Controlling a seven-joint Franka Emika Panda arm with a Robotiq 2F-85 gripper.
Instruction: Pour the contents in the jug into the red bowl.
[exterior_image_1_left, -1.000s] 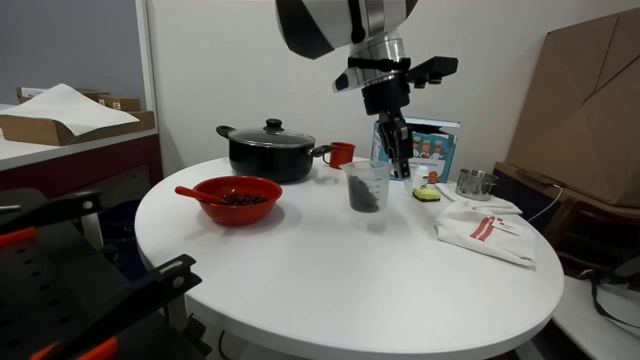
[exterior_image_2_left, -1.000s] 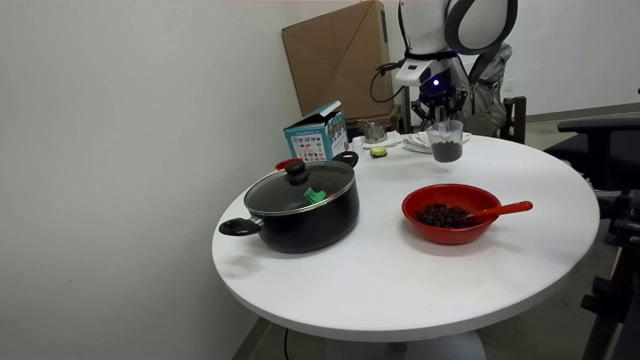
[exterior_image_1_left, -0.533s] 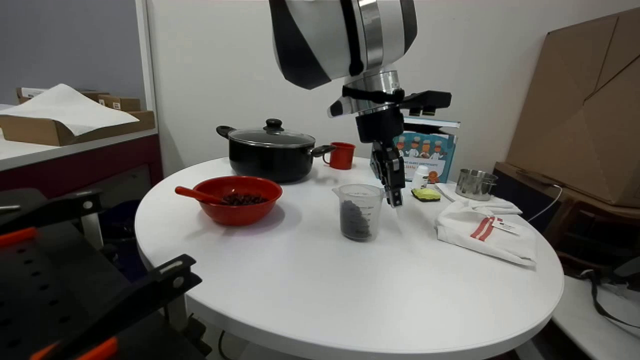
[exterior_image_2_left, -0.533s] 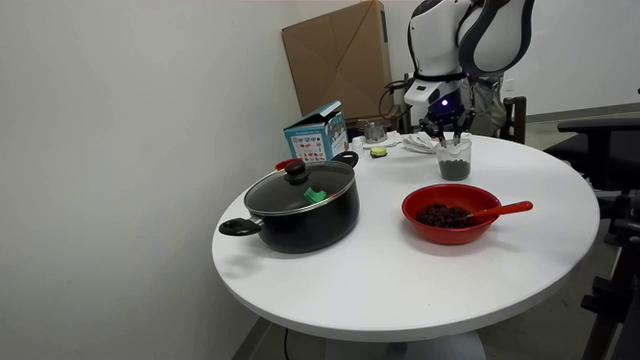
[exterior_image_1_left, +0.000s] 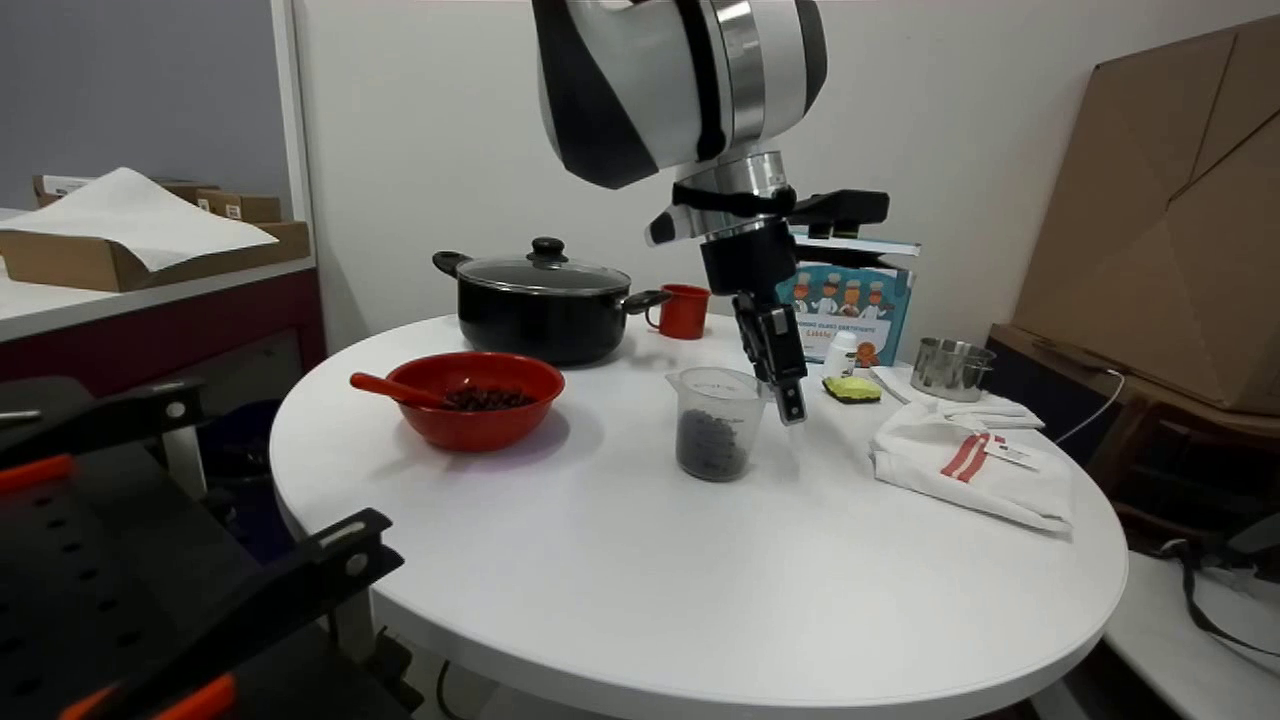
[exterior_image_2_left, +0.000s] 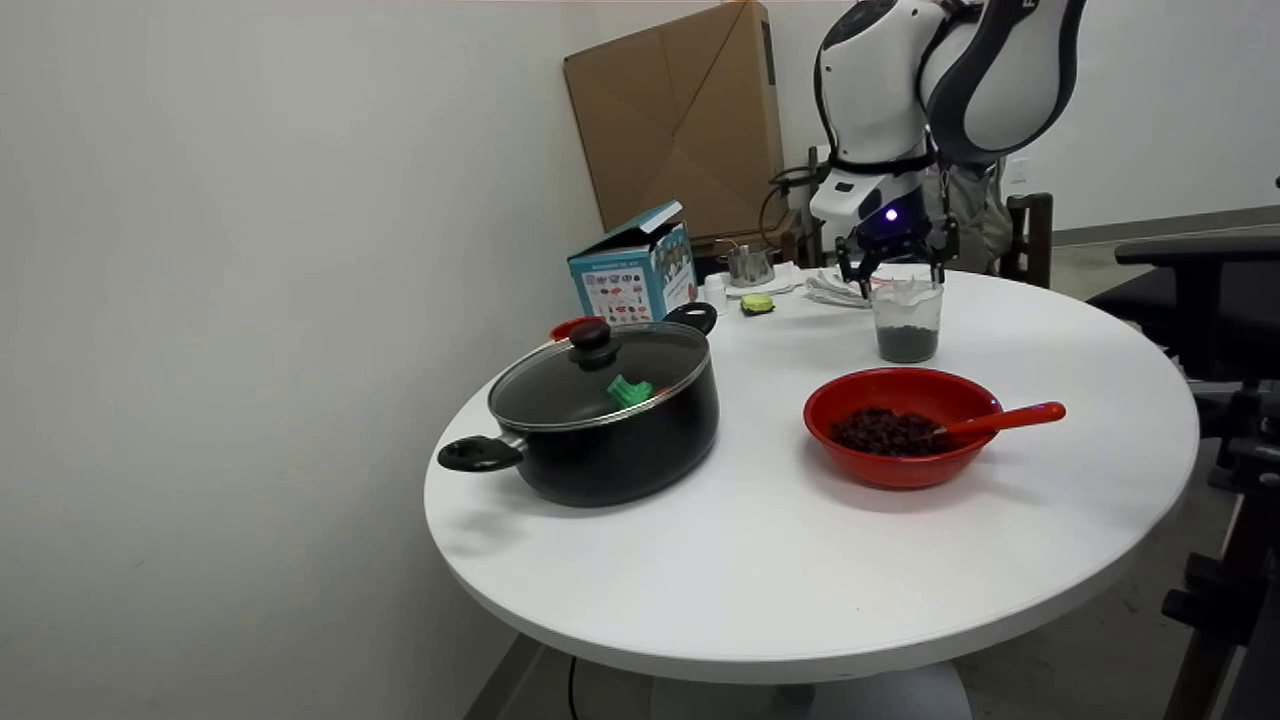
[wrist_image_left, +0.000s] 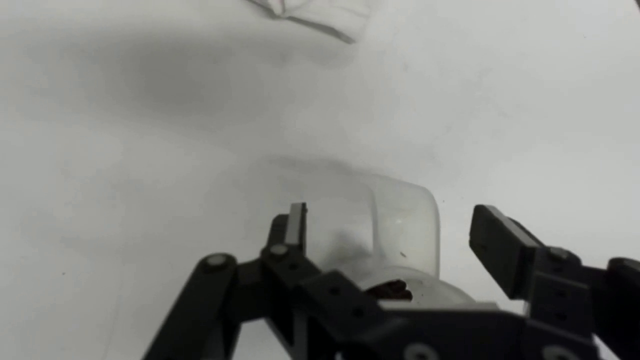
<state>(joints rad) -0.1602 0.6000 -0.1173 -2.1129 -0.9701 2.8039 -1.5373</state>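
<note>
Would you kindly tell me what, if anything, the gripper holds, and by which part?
Nothing is held: the gripper is open, its jaws apart on either side of the clear handle of the jug, which stands on the table.

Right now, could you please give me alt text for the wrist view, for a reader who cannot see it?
The tool stands open, its fingers on either side of the handle of the clear jug. Below, partly hidden by the tool, the jug shows dark contents inside. White tabletop fills the background, with pale cloth at the top edge.
</note>
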